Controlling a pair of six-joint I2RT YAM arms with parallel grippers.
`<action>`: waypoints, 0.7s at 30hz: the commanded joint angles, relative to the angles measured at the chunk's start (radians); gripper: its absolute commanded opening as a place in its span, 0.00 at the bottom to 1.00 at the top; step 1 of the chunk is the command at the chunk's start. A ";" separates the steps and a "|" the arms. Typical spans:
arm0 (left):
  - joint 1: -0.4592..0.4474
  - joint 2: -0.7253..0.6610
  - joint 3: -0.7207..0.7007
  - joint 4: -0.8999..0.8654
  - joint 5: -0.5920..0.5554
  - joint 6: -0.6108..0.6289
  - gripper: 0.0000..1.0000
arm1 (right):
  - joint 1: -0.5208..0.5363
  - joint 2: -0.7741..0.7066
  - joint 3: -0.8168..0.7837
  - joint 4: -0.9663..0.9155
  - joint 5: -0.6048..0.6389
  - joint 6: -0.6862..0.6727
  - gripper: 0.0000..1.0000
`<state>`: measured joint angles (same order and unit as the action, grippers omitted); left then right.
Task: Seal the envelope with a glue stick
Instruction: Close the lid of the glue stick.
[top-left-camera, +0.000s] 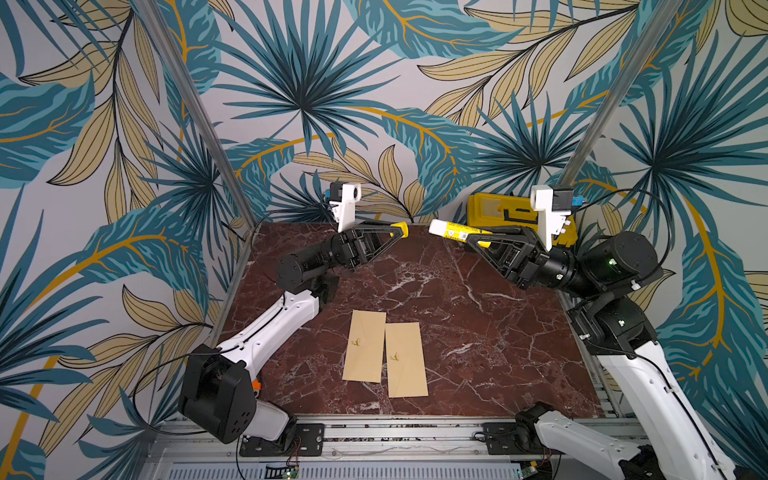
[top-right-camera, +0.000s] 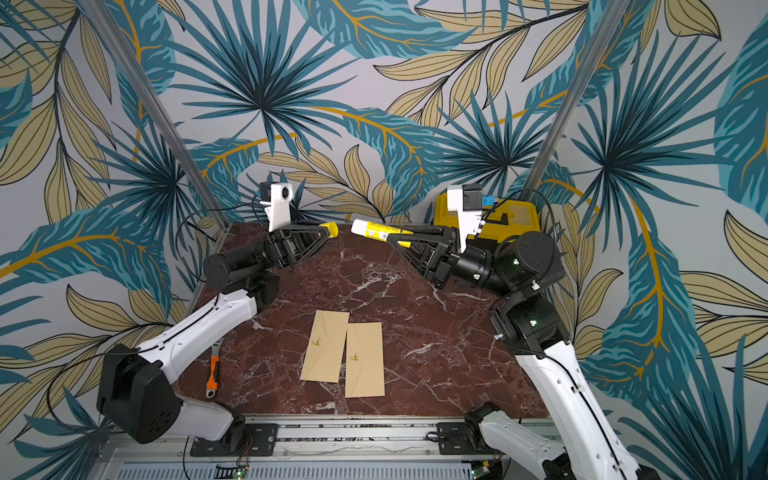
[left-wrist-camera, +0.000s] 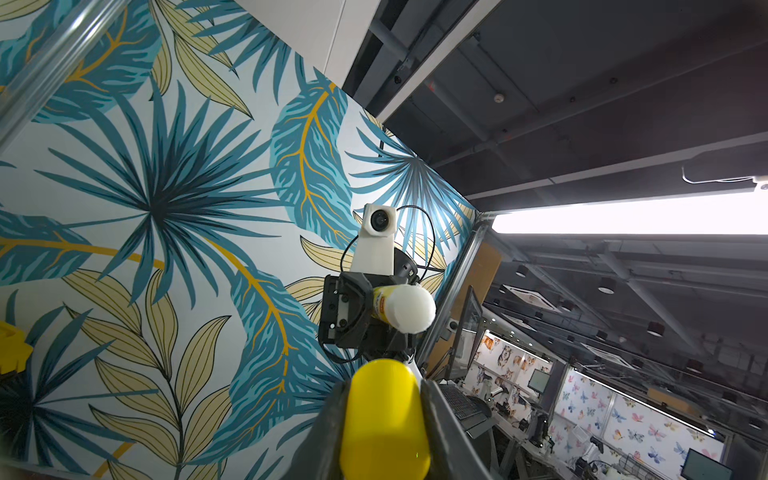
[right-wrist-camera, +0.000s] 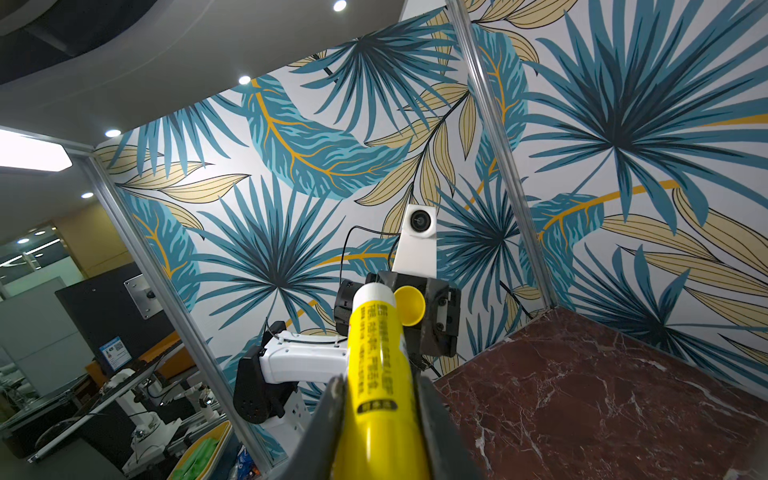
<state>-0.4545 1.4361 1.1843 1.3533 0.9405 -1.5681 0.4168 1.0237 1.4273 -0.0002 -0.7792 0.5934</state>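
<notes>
Aloft, right fingers (right-wrist-camera: 442, 432) clamp the glue stick (top-left-camera: 451, 233) — its white tip (top-left-camera: 434, 226) jutting beyond them — left fingers (left-wrist-camera: 444, 428) pinch the cap (top-left-camera: 401, 228).

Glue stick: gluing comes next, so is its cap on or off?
Off: right claw holds the glue stick, white tip bare; left claw holds the yellow cap apart.

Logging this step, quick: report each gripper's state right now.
Left gripper: closed, holding the yellow cap.
Right gripper: closed, holding the uncapped glue stick.
</notes>
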 joint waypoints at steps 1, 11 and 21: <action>0.005 -0.042 0.030 0.063 0.034 -0.039 0.31 | 0.039 0.016 0.040 0.041 -0.017 -0.025 0.00; 0.004 -0.066 0.028 0.061 0.029 -0.043 0.31 | 0.127 0.072 0.111 -0.052 0.020 -0.107 0.00; 0.003 -0.075 0.022 0.062 0.024 -0.044 0.31 | 0.176 0.107 0.132 -0.110 0.081 -0.153 0.00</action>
<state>-0.4545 1.3911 1.1851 1.3880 0.9585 -1.6062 0.5842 1.1347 1.5368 -0.0986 -0.7341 0.4694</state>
